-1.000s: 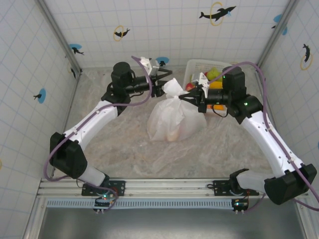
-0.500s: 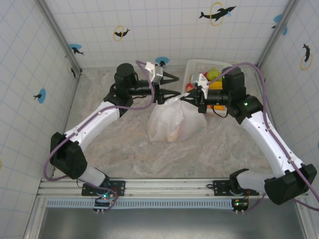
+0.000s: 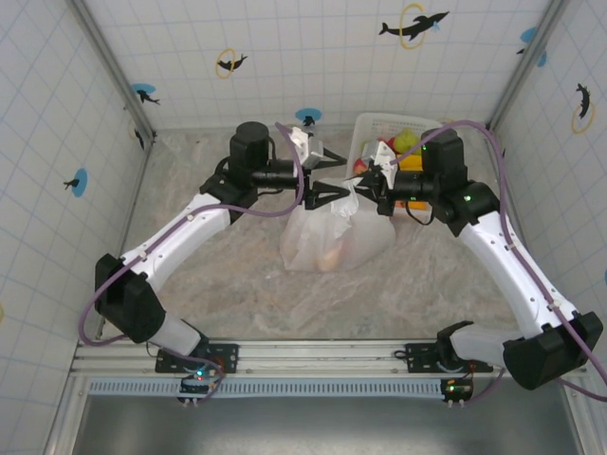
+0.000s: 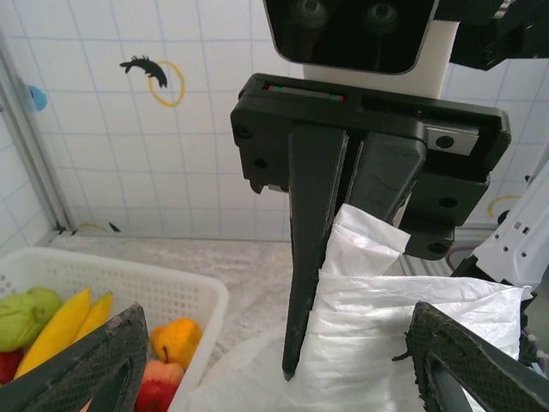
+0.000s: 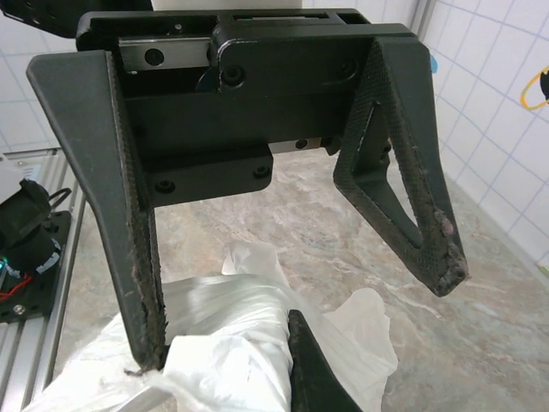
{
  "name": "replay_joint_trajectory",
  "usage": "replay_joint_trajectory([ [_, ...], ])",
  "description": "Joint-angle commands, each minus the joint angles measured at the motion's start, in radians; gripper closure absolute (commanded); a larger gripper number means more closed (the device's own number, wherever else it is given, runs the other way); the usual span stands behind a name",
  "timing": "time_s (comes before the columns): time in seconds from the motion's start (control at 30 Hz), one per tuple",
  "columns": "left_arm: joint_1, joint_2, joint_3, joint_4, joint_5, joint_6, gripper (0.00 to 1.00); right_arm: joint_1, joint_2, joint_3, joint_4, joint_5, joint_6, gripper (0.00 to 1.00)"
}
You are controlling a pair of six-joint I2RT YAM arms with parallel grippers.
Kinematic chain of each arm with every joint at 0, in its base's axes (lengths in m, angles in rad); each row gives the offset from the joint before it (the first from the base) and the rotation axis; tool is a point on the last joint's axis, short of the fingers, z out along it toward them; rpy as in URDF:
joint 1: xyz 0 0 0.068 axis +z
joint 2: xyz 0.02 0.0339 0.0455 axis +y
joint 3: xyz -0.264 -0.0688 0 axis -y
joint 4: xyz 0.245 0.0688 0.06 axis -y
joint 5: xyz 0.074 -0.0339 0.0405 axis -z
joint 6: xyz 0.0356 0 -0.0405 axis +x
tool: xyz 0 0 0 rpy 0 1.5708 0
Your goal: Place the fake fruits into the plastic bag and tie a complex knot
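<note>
- The thin, translucent white plastic bag (image 3: pixel 327 237) is sitting mid-bench (image 3: pixel 228 284), bulging, with an orange tint showing through its side.
- The right tool (image 3: pixel 365 182) is pinching the bag's gathered neck with its jaws pressed together. If the slick film is sliding out, the neck is going to fall open.
- The left tool (image 3: pixel 334 193) is hanging spread wide just beside that neck, gripping nothing. Closing off-target, it is risking catching only a loose flap or the other tool's finger.
- Glossy fake fruits (image 4: pixel 60 322) are lying in the white lattice basket (image 4: pixel 129 279), so knotting now is likely leaving them out.
</note>
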Motion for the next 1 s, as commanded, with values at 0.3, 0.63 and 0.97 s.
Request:
replay_joint_trajectory([
  [0.3, -0.008, 0.024, 0.058, -0.172, -0.049, 0.060, 0.20, 0.011, -0.026, 0.009, 0.060, 0.040, -0.009, 1.00],
  [0.63, -0.008, 0.065, 0.075, -0.199, -0.054, 0.048, 0.25, 0.018, -0.043, -0.016, 0.117, 0.040, 0.012, 1.00],
  [0.97, -0.008, 0.061, 0.069, -0.193, -0.037, 0.049, 0.70, 0.020, -0.045, -0.021, 0.088, 0.075, -0.005, 0.96],
])
